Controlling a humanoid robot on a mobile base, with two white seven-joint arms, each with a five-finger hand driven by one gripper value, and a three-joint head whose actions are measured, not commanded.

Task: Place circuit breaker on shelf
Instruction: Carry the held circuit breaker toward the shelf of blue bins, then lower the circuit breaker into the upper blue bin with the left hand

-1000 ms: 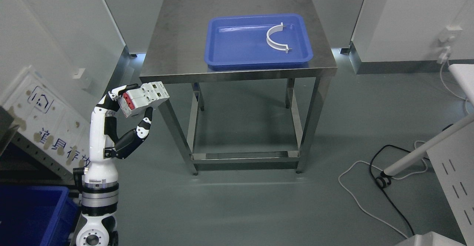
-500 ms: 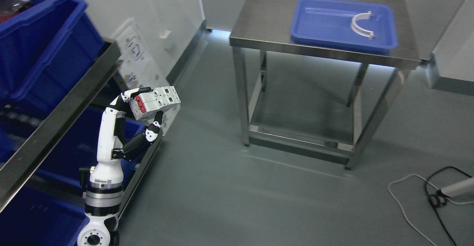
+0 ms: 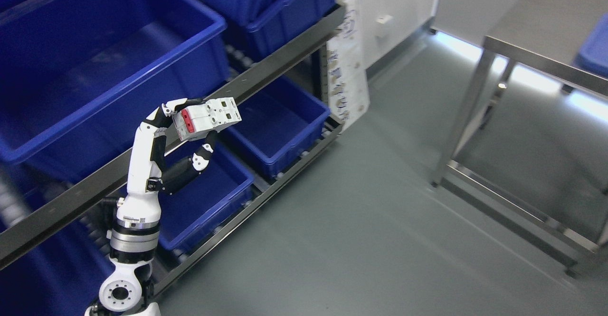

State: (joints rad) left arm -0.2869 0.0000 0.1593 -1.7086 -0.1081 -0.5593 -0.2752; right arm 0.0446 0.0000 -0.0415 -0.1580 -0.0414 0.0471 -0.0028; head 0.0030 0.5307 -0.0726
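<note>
Glossy blue plastic bins (image 3: 95,69), seemingly brushed-metal shelf rail (image 3: 275,69).

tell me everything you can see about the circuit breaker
The breaker is a white, plastic-looking block with a red face on its left end and small square recesses on the side turned to the camera. It lies lengthwise, slightly tilted, held in the air by the left hand: fingers over the top, thumb beneath. It sits in front of the shelf rail, above a blue bin.

White circuit breaker (image 3: 207,118) with a red face, blue bins (image 3: 95,69), dark shelf (image 3: 266,69), grey floor (image 3: 356,240).
</note>
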